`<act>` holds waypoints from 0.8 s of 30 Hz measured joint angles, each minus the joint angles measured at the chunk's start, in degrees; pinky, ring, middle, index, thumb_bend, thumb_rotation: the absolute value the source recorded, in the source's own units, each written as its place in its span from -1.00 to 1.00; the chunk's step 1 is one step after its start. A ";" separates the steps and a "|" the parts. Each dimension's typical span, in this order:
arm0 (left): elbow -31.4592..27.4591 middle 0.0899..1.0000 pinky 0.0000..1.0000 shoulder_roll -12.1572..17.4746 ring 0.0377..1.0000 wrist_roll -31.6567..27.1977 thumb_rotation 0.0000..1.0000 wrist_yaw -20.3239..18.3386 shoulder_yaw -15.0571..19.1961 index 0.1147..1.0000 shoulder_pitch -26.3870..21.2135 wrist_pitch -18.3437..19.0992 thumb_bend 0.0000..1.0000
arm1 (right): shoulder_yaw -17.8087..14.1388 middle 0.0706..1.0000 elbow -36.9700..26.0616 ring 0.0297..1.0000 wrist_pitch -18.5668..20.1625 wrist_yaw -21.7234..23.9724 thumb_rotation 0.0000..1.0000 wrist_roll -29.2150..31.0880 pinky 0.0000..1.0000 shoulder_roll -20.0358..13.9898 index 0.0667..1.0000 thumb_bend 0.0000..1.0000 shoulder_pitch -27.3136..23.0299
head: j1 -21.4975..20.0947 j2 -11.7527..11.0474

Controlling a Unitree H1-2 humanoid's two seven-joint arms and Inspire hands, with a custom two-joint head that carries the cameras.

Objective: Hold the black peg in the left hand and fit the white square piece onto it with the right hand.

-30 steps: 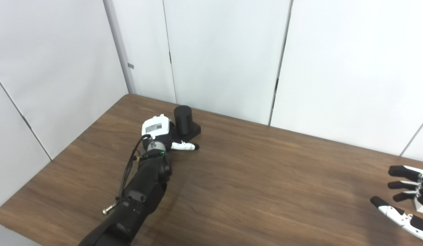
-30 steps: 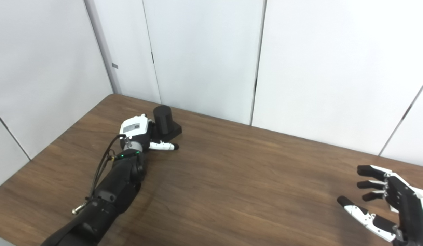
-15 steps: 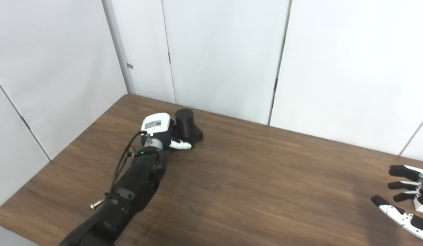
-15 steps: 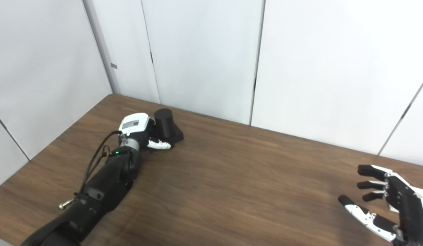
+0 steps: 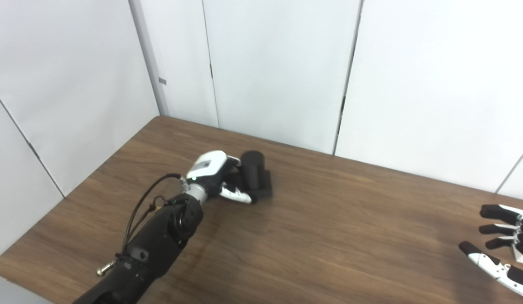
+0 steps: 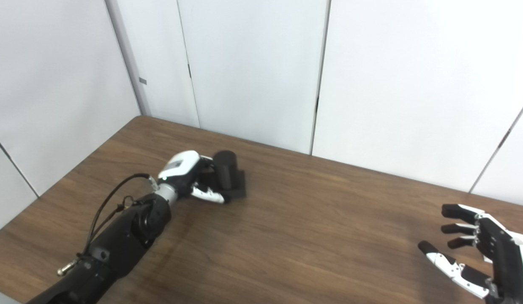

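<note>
The black peg [image 5: 253,174], a cylinder on a square black base, sits on the brown table [image 5: 329,236] left of centre. My left hand [image 5: 221,179] is wrapped around the peg's left side, fingers and thumb closed on it. My right hand [image 5: 504,249] hovers at the far right edge with its fingers apart and nothing in it; it also shows in the right eye view [image 6: 477,253]. The white square piece is partly hidden behind my right hand in both views.
White wall panels [image 5: 278,67] stand close behind the table's far edge. The table's left corner edge [image 5: 16,261] lies beside my left forearm [image 5: 160,236].
My left hand has closed on the black peg and slid it to the right and nearer, turning it. My right hand has stayed where it was.
</note>
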 measured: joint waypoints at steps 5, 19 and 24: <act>0.03 0.60 0.62 0.01 0.72 -1.98 -0.85 -1.02 -2.61 -0.15 0.12 -7.57 0.05 | 0.03 0.34 0.03 0.19 0.00 -0.05 -1.00 -0.34 -0.07 0.04 0.29 -0.04 -0.10 | -1.23 0.17; -0.44 0.55 0.52 -1.63 0.66 -1.12 -0.86 -4.41 -11.57 -0.15 -2.91 -17.72 0.04 | 0.14 0.39 3.27 0.23 -1.69 -0.66 -1.00 -1.05 0.01 0.22 0.29 0.02 -0.43 | -7.82 1.58; 0.93 0.56 0.52 -2.97 0.66 -0.38 -0.85 -3.89 -14.70 -0.15 -4.31 -20.54 0.04 | 0.39 0.36 6.17 0.22 -4.42 -1.34 -1.00 -2.56 0.01 0.14 0.29 0.06 -0.44 | -10.36 2.19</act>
